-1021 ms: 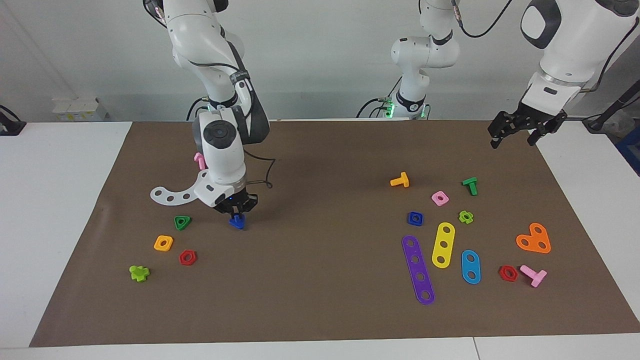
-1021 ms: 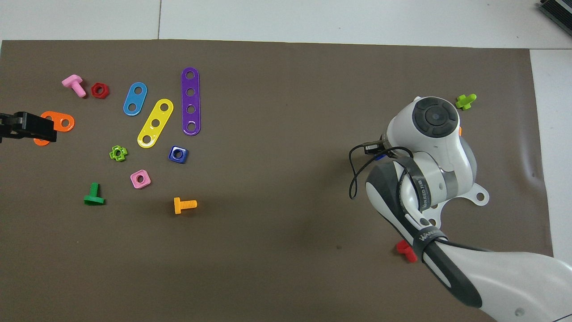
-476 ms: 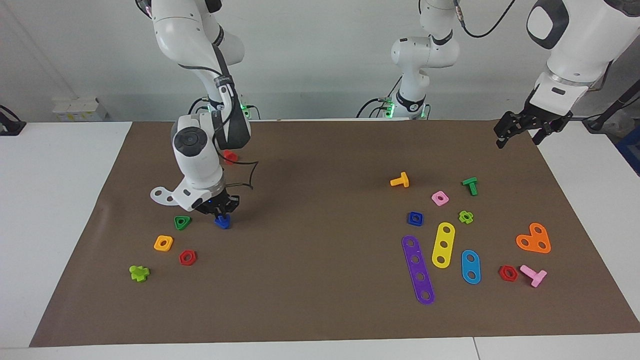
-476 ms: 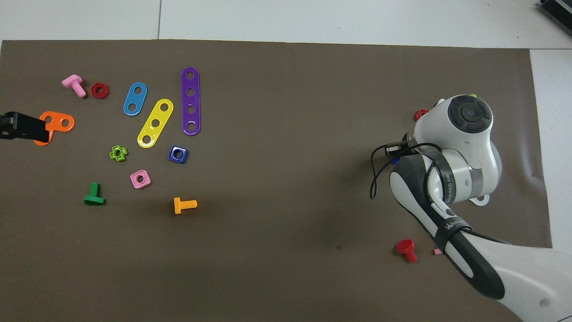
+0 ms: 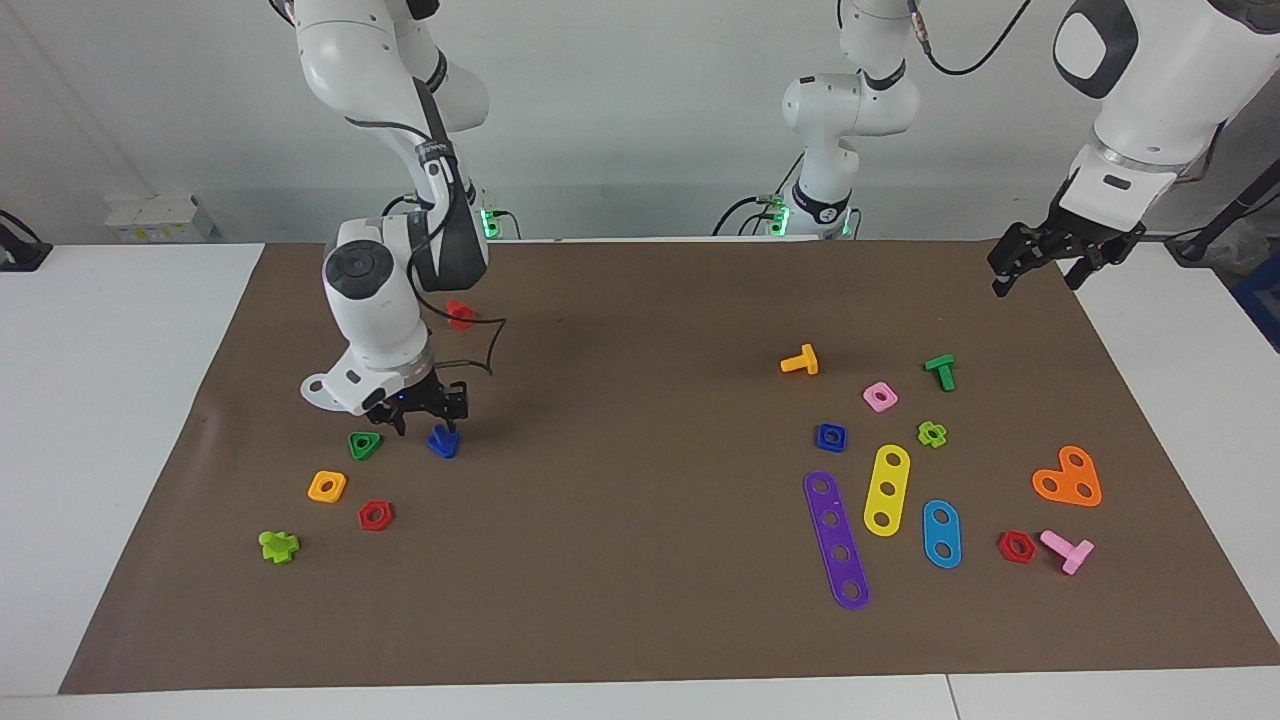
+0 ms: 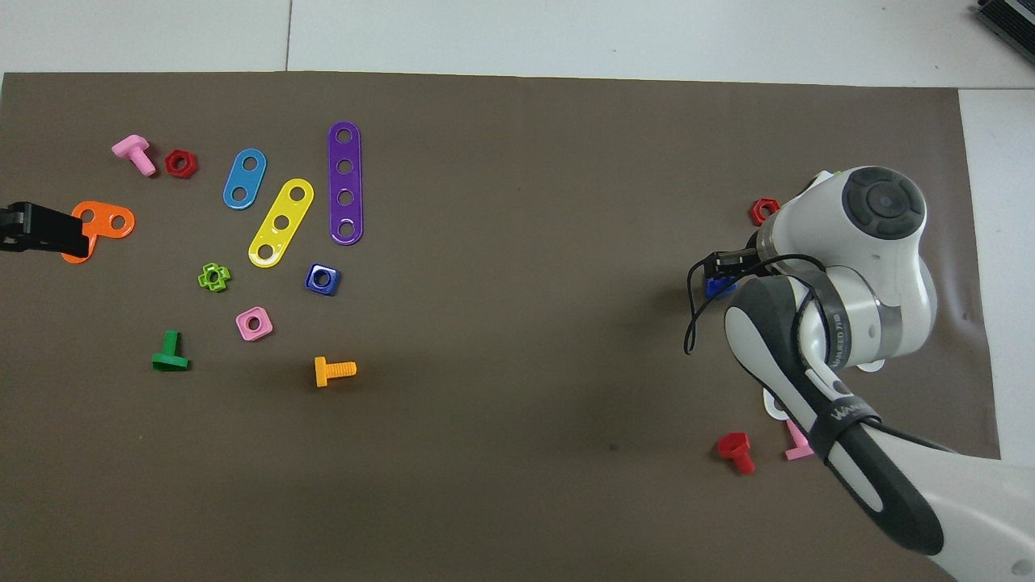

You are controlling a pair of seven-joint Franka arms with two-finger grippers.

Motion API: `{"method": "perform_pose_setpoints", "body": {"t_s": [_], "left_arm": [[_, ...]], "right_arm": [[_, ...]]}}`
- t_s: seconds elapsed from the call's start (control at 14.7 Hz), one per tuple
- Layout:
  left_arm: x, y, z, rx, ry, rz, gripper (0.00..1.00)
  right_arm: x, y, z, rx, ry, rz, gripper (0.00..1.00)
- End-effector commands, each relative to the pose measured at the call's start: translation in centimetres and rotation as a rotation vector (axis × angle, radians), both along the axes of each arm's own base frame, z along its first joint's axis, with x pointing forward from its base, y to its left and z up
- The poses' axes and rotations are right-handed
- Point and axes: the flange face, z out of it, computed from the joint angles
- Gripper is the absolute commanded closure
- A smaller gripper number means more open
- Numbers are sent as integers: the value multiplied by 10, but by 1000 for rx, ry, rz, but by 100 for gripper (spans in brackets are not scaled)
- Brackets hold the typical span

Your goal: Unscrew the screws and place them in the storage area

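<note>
A dark-blue screw (image 5: pixel 443 441) lies on the brown mat (image 5: pixel 600 520) toward the right arm's end, beside a green triangular nut (image 5: pixel 365 445). My right gripper (image 5: pixel 421 420) hangs low just above the mat between that nut and the screw, open, its fingers off the screw. In the overhead view the screw (image 6: pixel 718 287) shows just past the right gripper (image 6: pixel 732 263). My left gripper (image 5: pixel 1036 268) waits open in the air over the mat's edge at the left arm's end; in the overhead view it (image 6: pixel 40 230) is over an orange heart plate (image 6: pixel 105 222).
Near the screw lie an orange nut (image 5: pixel 327 486), a red hex nut (image 5: pixel 375 515), a lime bolt (image 5: pixel 278 546), a red bolt (image 5: pixel 460 313) and a white curved plate (image 5: pixel 320 388). Toward the left arm's end lie a dark-blue square nut (image 5: pixel 830 436), coloured strips, nuts and bolts.
My right gripper carried the dark-blue screw toward the right arm's end, set it on the mat beside the green nut and came off it. The left gripper shifted slightly sideways.
</note>
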Motion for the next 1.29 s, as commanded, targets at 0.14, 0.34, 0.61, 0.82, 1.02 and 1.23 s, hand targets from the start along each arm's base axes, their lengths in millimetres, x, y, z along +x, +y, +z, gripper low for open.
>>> {"method": "perform_pose_setpoints", "body": {"t_s": [0.14, 0.34, 0.61, 0.82, 1.02, 1.23], "left_arm": [[-8, 1, 2, -2, 6, 11, 0], [-8, 1, 2, -2, 6, 11, 0], [-8, 1, 2, -2, 4, 11, 0], [-8, 1, 2, -2, 6, 11, 0], [-8, 1, 2, -2, 6, 11, 0], [-8, 1, 2, -2, 4, 11, 0]], "right_arm": [[-8, -11, 85, 29, -42, -25, 2], [-16, -19, 135, 31, -78, -49, 2], [-16, -17, 199, 28, -66, -74, 1], [-22, -14, 240, 27, -62, -72, 2], [-25, -17, 268, 27, -45, -79, 1], [-46, -23, 271, 16, 34, -89, 1]]}}
